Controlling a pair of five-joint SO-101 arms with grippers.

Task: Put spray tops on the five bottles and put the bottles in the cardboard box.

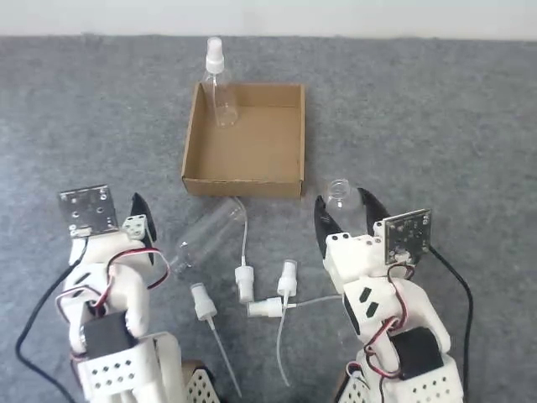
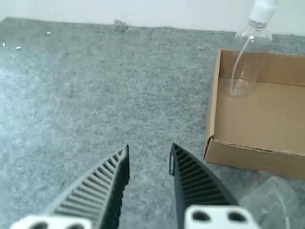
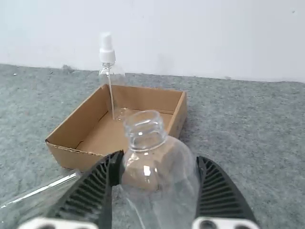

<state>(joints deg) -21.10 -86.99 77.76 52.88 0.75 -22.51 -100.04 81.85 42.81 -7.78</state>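
Note:
A clear bottle with a white spray top (image 1: 220,84) stands upright in the far left corner of the cardboard box (image 1: 252,180); the capped bottle (image 2: 248,57) and box wall (image 2: 212,109) also appear in the left wrist view. My right gripper (image 3: 155,160) is shut on an uncapped clear bottle (image 3: 152,152), held upright in front of the box's near right corner (image 1: 338,195). Another uncapped bottle (image 1: 205,235) lies on its side on the carpet. Several loose spray tops (image 1: 244,281) with dip tubes lie between the arms. My left gripper (image 2: 149,155) is open over bare carpet, left of the box.
Grey carpet (image 1: 436,126) covers the table, with free room to the left and right of the box. A white wall (image 3: 214,33) runs along the far edge. The lying bottle (image 3: 38,191) rests just beside the left gripper.

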